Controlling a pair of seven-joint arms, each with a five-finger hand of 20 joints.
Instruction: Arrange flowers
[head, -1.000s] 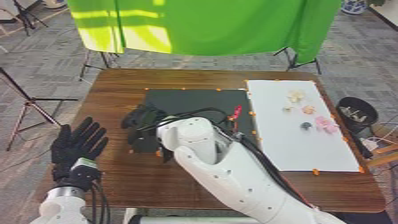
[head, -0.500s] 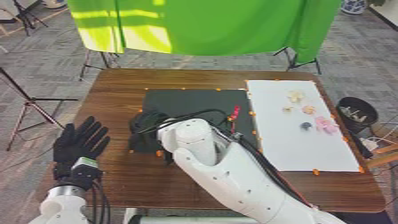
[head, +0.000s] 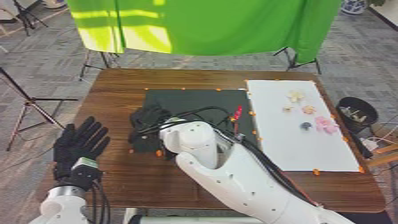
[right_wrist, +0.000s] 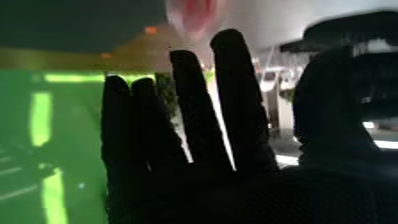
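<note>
In the head view, pink flowers (head: 326, 125) lie right of the right hand (head: 149, 121); the right wrist view shows its fingers (right_wrist: 197, 110) straight, thumb apart, a blurred pink-red shape (right_wrist: 194, 17) beyond.

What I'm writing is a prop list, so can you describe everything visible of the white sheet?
The white sheet is a long, plain rectangle that looks like paper or thin board. It lies flat on the right side of the table, long sides running away from the robot, beside the black mat. Small orange pieces dot its edges. Cream, peach and pink flowers and a dark gray item rest on it.
</note>
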